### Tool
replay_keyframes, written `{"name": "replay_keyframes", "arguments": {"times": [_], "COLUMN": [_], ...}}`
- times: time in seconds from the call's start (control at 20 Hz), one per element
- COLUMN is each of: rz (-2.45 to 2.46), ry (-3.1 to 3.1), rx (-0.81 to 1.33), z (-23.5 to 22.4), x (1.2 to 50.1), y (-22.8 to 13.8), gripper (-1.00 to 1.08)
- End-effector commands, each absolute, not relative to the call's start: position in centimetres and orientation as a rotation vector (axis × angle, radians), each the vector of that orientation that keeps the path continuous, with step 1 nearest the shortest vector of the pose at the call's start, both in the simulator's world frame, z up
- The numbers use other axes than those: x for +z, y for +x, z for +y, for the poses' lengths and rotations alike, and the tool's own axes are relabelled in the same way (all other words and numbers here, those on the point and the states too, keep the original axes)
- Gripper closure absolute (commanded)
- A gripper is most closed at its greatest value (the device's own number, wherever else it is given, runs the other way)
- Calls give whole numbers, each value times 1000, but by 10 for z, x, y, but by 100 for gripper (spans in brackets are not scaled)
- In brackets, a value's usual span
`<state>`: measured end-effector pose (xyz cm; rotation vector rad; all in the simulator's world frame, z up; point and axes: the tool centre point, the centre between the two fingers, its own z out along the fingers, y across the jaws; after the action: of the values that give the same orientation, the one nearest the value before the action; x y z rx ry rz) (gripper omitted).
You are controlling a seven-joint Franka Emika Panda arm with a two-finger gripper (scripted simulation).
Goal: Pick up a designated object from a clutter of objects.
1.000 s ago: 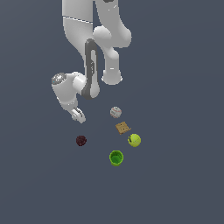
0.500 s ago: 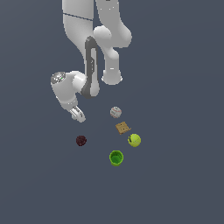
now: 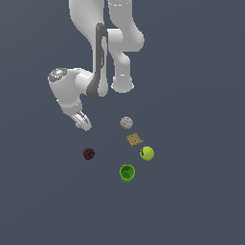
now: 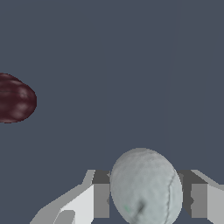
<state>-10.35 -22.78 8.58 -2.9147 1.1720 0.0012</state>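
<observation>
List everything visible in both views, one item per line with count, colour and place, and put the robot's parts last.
Small sphere: one, pale grey-white, between the gripper's fingers in the wrist view.
Maroon ball: one, dark maroon, toward the exterior view's left of the cluster.
Whitish ball: one, whitish with grey marks, nearest the arm's base.
Cracker-like tile: one, tan, between the whitish ball and the tennis ball.
Tennis ball: one, yellow-green, beside the tile.
Cup: one, green, farthest from the base.
Arm: one, white.
Gripper: one, white, around the small sphere.
</observation>
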Motion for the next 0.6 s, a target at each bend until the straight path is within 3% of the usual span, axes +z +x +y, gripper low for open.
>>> {"name": "replay_keyframes", "arguments": {"times": [0.0, 0.55], "rz": [1173, 1177], "ry": [-2915, -2918], "rx": [1, 1], "z": [-227, -220], "x": [106, 210], "y": [-97, -65], "gripper": [108, 108]}}
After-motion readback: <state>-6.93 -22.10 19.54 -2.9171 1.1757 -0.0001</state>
